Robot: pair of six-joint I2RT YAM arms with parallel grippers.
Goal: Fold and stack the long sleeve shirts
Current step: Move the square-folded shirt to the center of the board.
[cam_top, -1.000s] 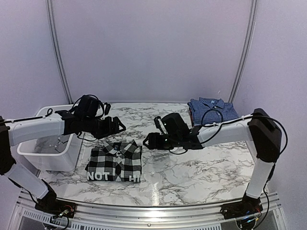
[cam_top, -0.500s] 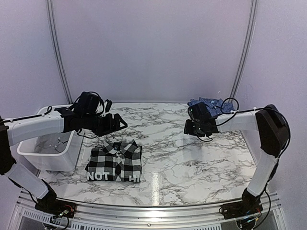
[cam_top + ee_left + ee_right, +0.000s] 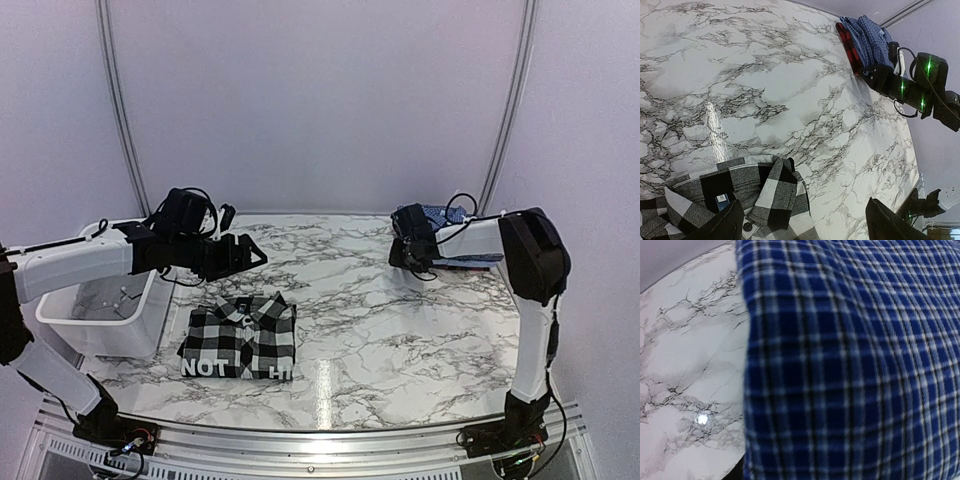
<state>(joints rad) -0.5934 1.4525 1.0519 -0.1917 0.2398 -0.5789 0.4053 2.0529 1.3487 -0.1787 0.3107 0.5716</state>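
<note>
The black-and-white check shirt lies folded on the marble table, lettering toward the front; its collar shows in the left wrist view. My left gripper hovers open just beyond that collar, its fingers spread wide with nothing between them. The blue fine-checked shirt lies folded at the back right corner. My right gripper is pressed against its near-left edge. Blue checked cloth fills the right wrist view and hides the fingers, so how the jaws stand does not show.
A white plastic bin stands at the table's left edge under the left arm. A red-and-black cloth lies under the blue shirt. Bare marble table stretches between the two shirts. Wall poles rise behind.
The right arm swung from the table's middle to the back right and now sits against the blue shirt. The left arm has barely moved, and the black-and-white shirt is as before.
</note>
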